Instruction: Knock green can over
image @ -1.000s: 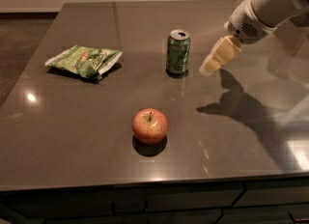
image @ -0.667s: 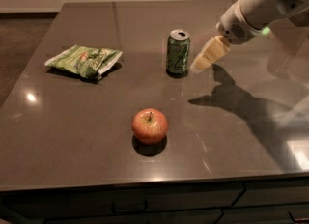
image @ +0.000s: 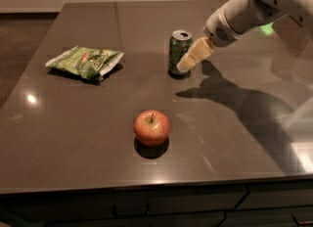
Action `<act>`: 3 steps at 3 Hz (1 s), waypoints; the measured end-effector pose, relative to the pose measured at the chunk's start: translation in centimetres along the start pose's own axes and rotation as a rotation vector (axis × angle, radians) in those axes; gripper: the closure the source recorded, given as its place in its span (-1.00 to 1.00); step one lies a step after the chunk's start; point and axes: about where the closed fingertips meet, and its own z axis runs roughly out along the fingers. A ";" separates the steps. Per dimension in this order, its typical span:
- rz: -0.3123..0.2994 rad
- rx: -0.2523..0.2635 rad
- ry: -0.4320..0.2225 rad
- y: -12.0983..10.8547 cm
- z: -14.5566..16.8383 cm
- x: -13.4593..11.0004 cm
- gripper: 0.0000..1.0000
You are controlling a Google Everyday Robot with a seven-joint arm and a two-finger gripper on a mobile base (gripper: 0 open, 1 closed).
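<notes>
Gripper (image: 184, 65) moved in leftward since the earlier frames: it was off to the right of the green can (image: 176, 51) with a gap, and now its tip sits at the can's lower right side and looks to be touching it. Can hasn't shifted, still upright, silver top facing up. Fingers (image: 196, 54) are wide open, overlapping in this view into one cream wedge, nothing held between them, angled down and left toward the can. White arm (image: 244, 11) runs up and to the right of the can, out of the frame at the top right corner; its shadow lies on the table (image: 73, 138) to the right of the can and nearer the camera. Snack bag (image: 85, 60), green and white, lies flat well to the left of the can. Red apple (image: 152, 127) stands in front of the can, slightly left, well apart from it, stem up.
</notes>
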 end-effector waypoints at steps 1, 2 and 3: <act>-0.002 -0.020 -0.033 0.3 1.5 -1.2 -1.00; -0.010 -0.038 -0.062 0.6 2.3 -2.2 -0.72; -0.019 -0.057 -0.087 0.9 2.5 -2.7 -0.25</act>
